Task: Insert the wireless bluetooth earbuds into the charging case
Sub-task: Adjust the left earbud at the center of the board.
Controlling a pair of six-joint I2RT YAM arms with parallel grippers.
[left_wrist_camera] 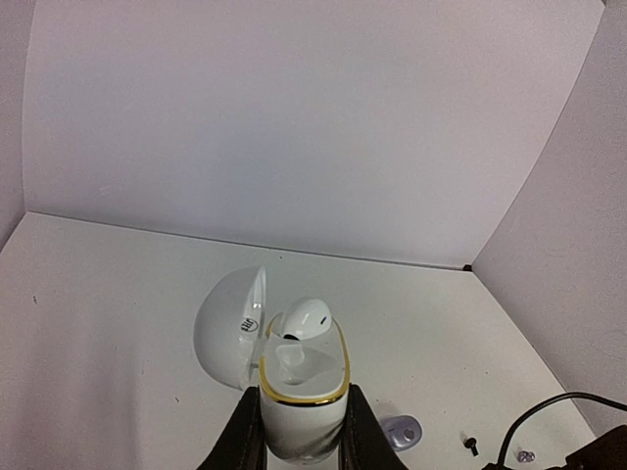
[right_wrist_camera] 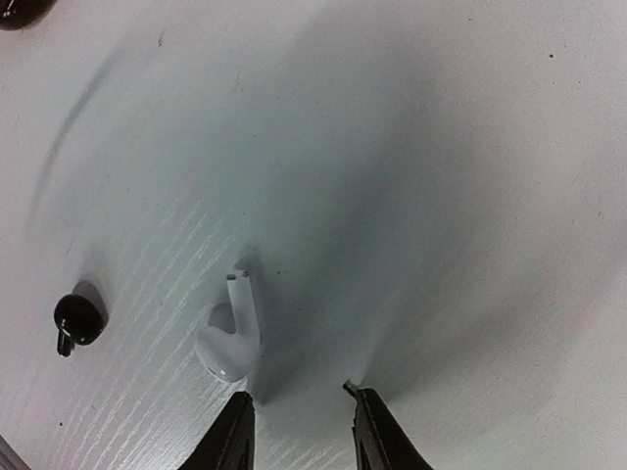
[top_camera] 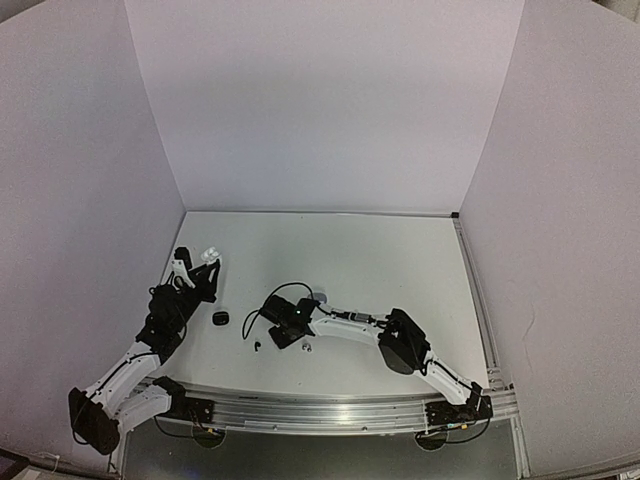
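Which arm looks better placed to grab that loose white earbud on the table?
Right. The right tool hangs open just beside the white earbud, while the left tool is shut on the open white case.

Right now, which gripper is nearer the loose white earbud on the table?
Right. The right gripper hangs just beside the white earbud, jaws open; the left gripper holds the white case farther left.

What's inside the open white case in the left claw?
One white earbud stands in the far slot of the case; the near slot looks empty. The left claw holds the case's lower shell.
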